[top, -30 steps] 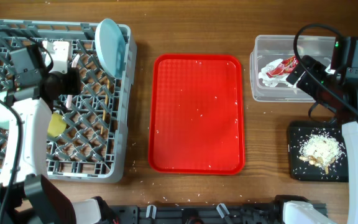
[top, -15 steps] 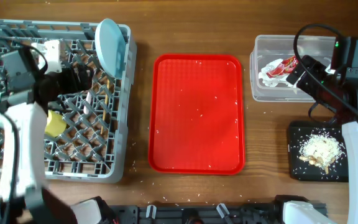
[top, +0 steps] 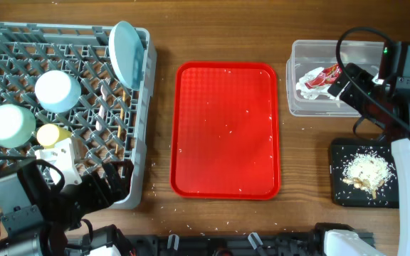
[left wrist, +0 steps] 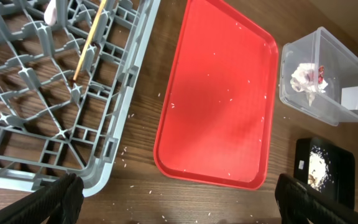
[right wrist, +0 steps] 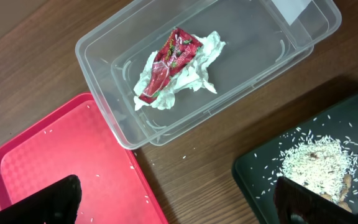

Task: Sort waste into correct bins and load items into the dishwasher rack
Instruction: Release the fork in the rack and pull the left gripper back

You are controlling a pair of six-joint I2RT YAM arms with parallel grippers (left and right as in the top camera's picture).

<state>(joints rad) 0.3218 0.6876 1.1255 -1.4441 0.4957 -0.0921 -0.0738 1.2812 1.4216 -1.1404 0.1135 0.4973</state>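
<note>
The dishwasher rack (top: 48,28) fills the table's (top: 219,28) 9 o'clock side. In it the light blue plate (top: 125,51) stands on edge at the 1 o'clock corner. The light blue bowl (top: 58,91), pale green saucer (top: 10,124) and yellow cup (top: 52,135) sit toward 8 o'clock, and the chopstick (left wrist: 89,43) lies across the grid. The red serving tray (top: 226,128) lies in the middle. At its 2 o'clock the clear tub (top: 305,53) holds the red wrapper (right wrist: 169,62) and white paper (right wrist: 185,78). At its 4 o'clock the black tray (top: 340,149) carries the rice scraps (top: 366,171). The left end effector (left wrist: 179,186) hangs spread wide over the rack's 5 o'clock corner, holding nothing. The right end effector (right wrist: 178,190) is likewise spread and empty, near the tub.
</note>
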